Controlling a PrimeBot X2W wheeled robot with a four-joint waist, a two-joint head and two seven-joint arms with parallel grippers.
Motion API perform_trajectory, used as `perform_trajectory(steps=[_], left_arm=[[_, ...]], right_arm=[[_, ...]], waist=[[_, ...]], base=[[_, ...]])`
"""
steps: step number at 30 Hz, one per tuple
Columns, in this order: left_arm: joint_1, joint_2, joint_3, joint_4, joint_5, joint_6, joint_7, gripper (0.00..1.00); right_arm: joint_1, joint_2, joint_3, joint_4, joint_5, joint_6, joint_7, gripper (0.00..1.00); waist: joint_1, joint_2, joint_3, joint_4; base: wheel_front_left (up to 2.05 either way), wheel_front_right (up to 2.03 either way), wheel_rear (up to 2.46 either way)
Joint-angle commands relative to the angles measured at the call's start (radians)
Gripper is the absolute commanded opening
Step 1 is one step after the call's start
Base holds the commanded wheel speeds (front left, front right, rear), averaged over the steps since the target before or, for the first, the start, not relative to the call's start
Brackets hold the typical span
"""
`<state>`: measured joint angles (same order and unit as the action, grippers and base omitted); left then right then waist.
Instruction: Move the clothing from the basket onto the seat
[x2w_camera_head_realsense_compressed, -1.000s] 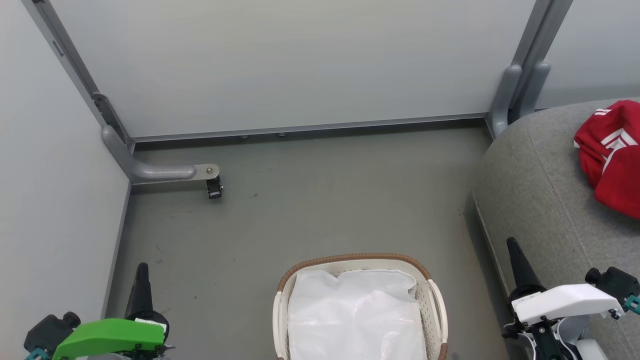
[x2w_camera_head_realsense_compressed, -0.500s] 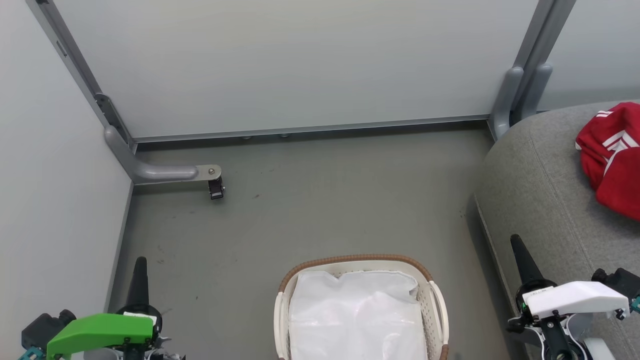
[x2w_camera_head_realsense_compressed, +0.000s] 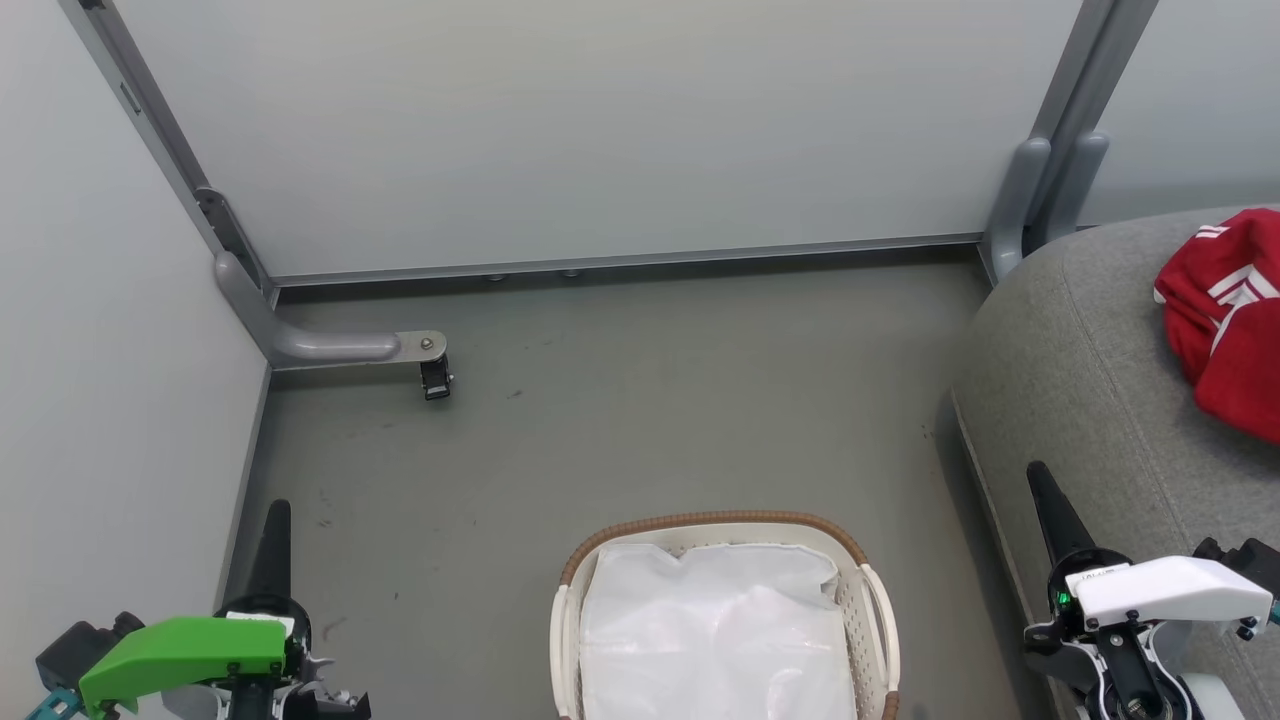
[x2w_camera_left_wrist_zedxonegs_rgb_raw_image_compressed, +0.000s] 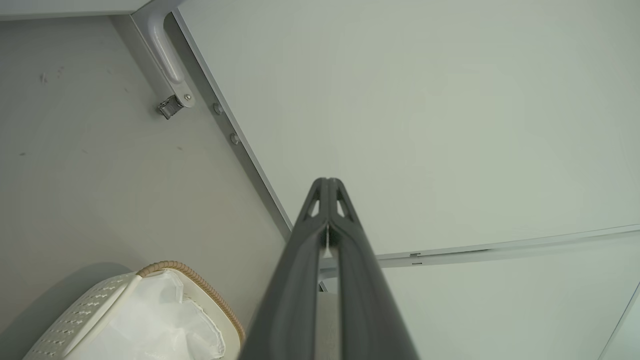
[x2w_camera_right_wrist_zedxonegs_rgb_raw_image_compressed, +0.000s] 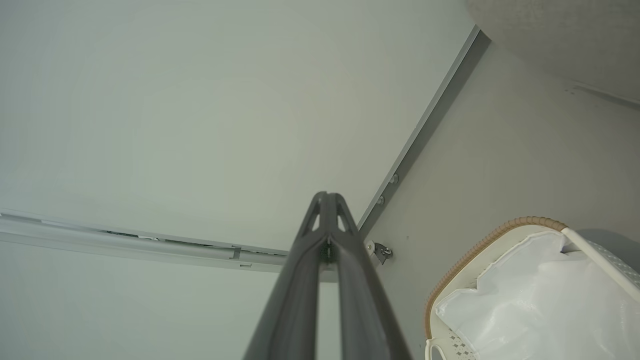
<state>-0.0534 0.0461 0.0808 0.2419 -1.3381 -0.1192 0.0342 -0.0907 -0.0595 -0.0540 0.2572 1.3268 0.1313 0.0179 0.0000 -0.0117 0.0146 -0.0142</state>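
Left tool (x2w_camera_head_realsense_compressed: 275, 515), fingers pressed together on nothing, hangs above the floor (x2w_camera_head_realsense_compressed: 650, 400) to the left of the basket (x2w_camera_head_realsense_compressed: 700, 520). The right tool (x2w_camera_head_realsense_compressed: 1040, 480), likewise clenched and empty, hangs to the basket's right, beside the seat (x2w_camera_head_realsense_compressed: 1080, 380). A white liner (x2w_camera_head_realsense_compressed: 710, 630) lies in the basket. The clothing (x2w_camera_head_realsense_compressed: 1225, 320), red with white stripes, lies on the seat, well right of the basket.
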Motion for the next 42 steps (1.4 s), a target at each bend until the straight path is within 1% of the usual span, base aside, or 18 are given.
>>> perform_trajectory(steps=[1, 27, 39, 42], left_arm=[[-0.024, 0.007, 0.006, -0.004, -0.026, -0.005, 0.007, 0.00], [-0.054, 0.008, 0.027, 0.002, -0.204, -0.012, 0.061, 0.00], [-0.063, 0.008, 0.035, 0.004, -0.275, -0.014, 0.081, 0.00], [-0.061, 0.008, 0.036, 0.004, -0.276, -0.014, 0.083, 0.00]], right_arm=[[-0.013, -0.007, -0.006, -0.009, 0.027, -0.001, 0.008, 0.00], [-0.018, -0.005, -0.035, -0.013, 0.220, -0.001, 0.063, 0.00], [-0.020, -0.004, -0.047, -0.015, 0.297, -0.001, 0.086, 0.00], [-0.020, -0.004, -0.048, -0.015, 0.301, -0.001, 0.088, 0.00]], waist=[[0.0000, 0.0081, 0.000, 0.001], [0.0000, 0.0105, -0.008, 0.010], [0.0000, 0.0116, -0.011, 0.014], [0.0000, 0.0117, -0.011, 0.014]], base=[[0.00, 0.00, 0.00], [0.00, 0.00, 0.00], [0.00, 0.00, 0.00], [0.00, 0.00, 0.00]])
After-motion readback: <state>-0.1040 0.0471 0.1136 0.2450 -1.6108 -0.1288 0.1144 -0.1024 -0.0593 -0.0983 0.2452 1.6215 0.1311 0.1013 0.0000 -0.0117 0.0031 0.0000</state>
